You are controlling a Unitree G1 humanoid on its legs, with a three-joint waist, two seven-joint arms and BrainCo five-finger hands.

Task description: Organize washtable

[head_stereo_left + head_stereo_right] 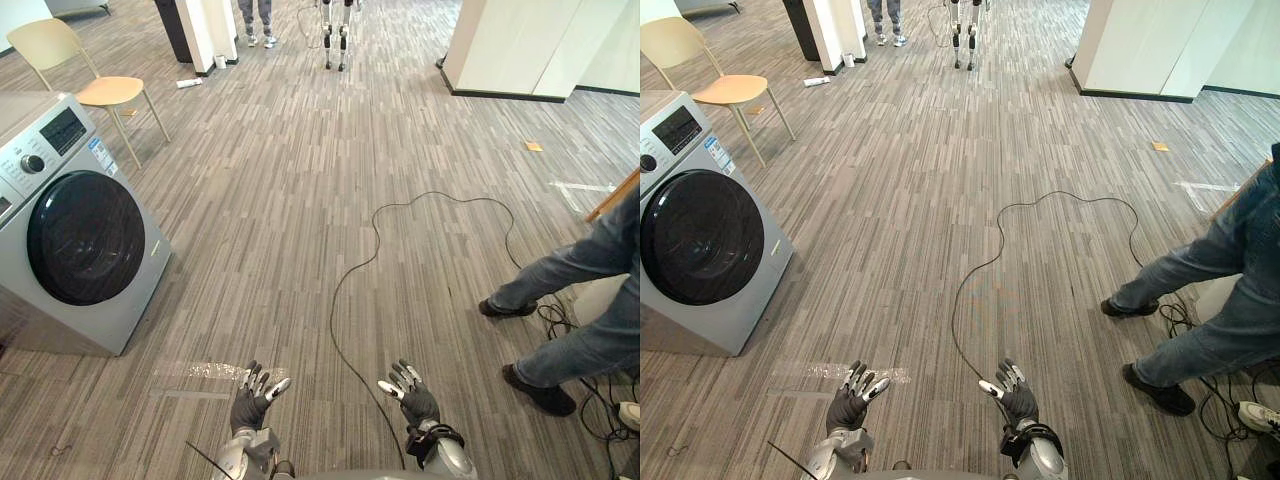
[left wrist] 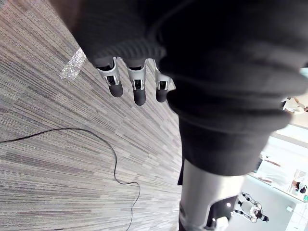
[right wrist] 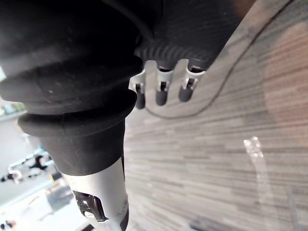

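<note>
A grey front-loading washing machine [image 1: 70, 240] with a dark round door stands on the floor at the left. My left hand [image 1: 252, 397] hovers low at the bottom centre-left, fingers spread and straight, holding nothing. My right hand [image 1: 410, 393] mirrors it at the bottom centre-right, also open and empty. In the wrist views the fingers [image 2: 138, 86] of the left and the fingers [image 3: 161, 91] of the right hang relaxed over the striped floor. Both hands are well away from the machine.
A person's legs [image 1: 570, 310] in jeans and dark shoes stand at the right. A beige chair [image 1: 90, 80] stands behind the machine. White pillars [image 1: 205, 35] and a white cabinet [image 1: 540, 50] lie at the back, with another robot's legs [image 1: 335, 35] between them. Tape [image 1: 215, 370] marks the floor.
</note>
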